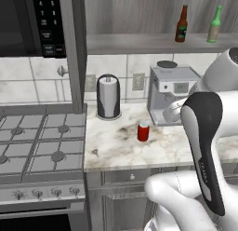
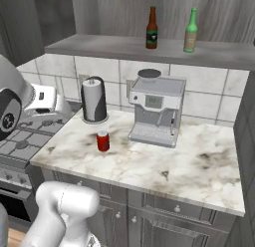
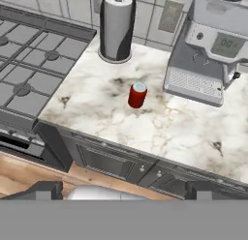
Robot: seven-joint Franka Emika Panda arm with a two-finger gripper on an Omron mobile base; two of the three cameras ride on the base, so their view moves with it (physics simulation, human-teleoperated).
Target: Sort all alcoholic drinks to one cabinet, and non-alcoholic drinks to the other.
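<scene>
Grey wood-grain wall cabinet (image 1: 153, 43) already shelves the dark brown green-labelled beer bottle (image 1: 181, 24) and green tan-labelled beer bottle (image 1: 214, 24), so the alcohol looks sorted. Short red silver-topped soda can (image 3: 137, 95) waits on the marble counter (image 3: 184, 132), well ahead of the gripper (image 3: 123, 189), fingers spread wide, empty.

White arm with dark joints, folded upward close to the base, elbow raised in the left base view. Hand held high, camera angled steeply downward. Gripper (image 3: 124, 188) with jaws spread fully apart, dark fingertips (image 3: 46, 189) at lower edge, nothing between them.
</scene>
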